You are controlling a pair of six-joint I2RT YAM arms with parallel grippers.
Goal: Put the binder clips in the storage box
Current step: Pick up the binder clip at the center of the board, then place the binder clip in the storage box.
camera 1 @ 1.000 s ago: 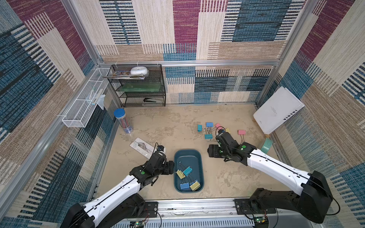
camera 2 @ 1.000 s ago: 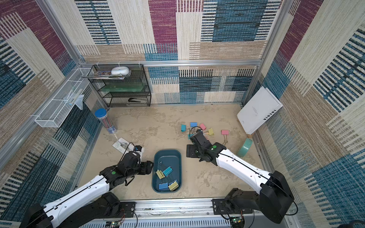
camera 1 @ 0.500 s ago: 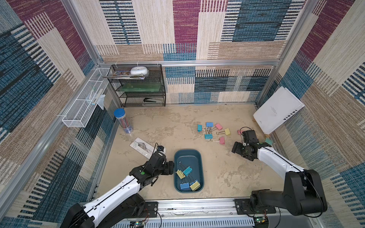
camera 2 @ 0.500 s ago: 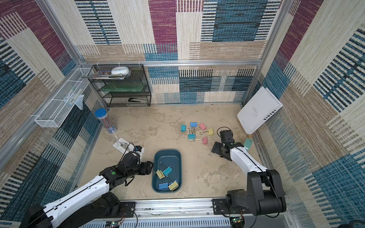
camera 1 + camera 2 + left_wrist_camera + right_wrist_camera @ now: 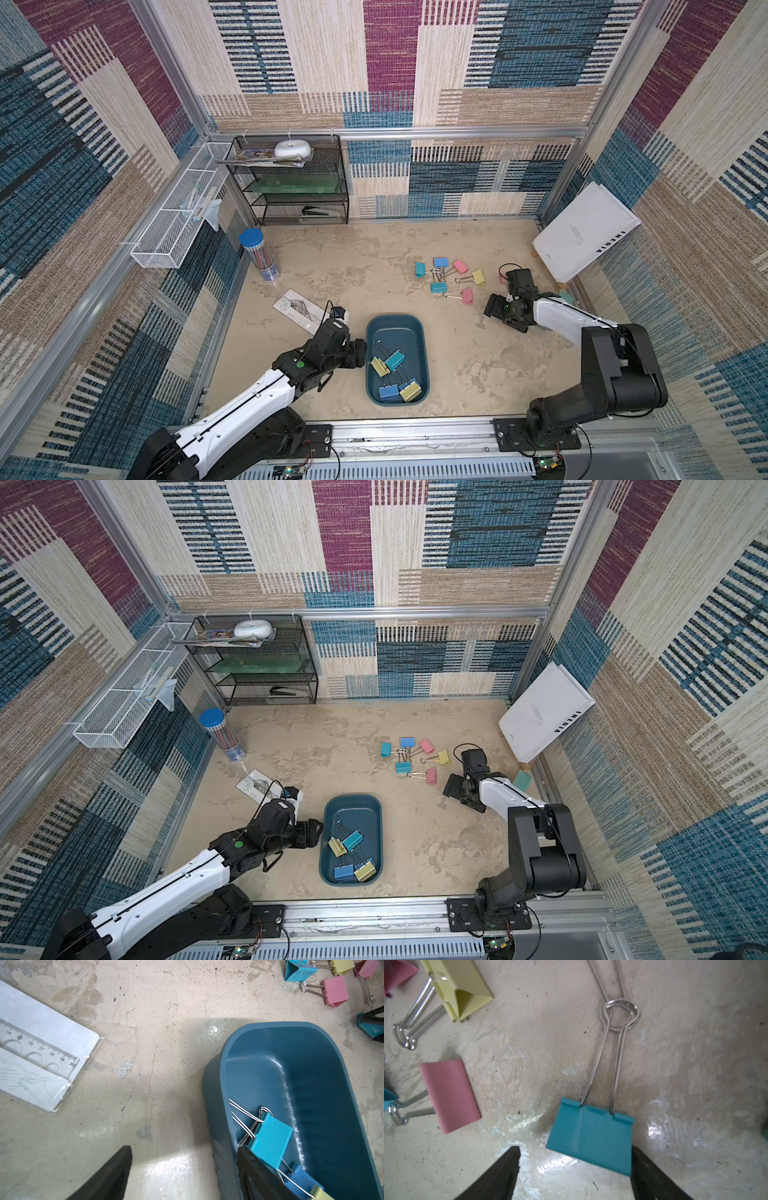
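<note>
The dark teal storage box [image 5: 419, 332] [image 5: 374, 808] [image 5: 259, 1047] holds several binder clips, among them a teal one [image 5: 395, 359] [image 5: 270, 1142]. Several more binder clips [image 5: 446, 276] [image 5: 413, 756] lie loose behind it to the right. My left gripper [image 5: 359, 351] [image 5: 313, 833] [image 5: 185, 1153] is open at the box's left wall, one finger over the inside and one over the table. My right gripper [image 5: 494, 306] [image 5: 454, 786] [image 5: 575, 1167] is open, low to the right of the loose clips. A teal clip [image 5: 591, 1134] lies flat between its fingers, against one of them, and is hidden in both top views.
A packaged ruler [image 5: 299, 311] [image 5: 41, 1053] lies left of the box. A pencil tube [image 5: 259, 259], a black mesh shelf [image 5: 299, 183] and a white wire basket [image 5: 174, 232] stand at the back left. A white book [image 5: 582, 232] leans at the right wall, with a mint ring [image 5: 521, 780] behind my right arm.
My right arm has swung from the box side of the loose clips to their right and pulled back. The left arm has not moved.
</note>
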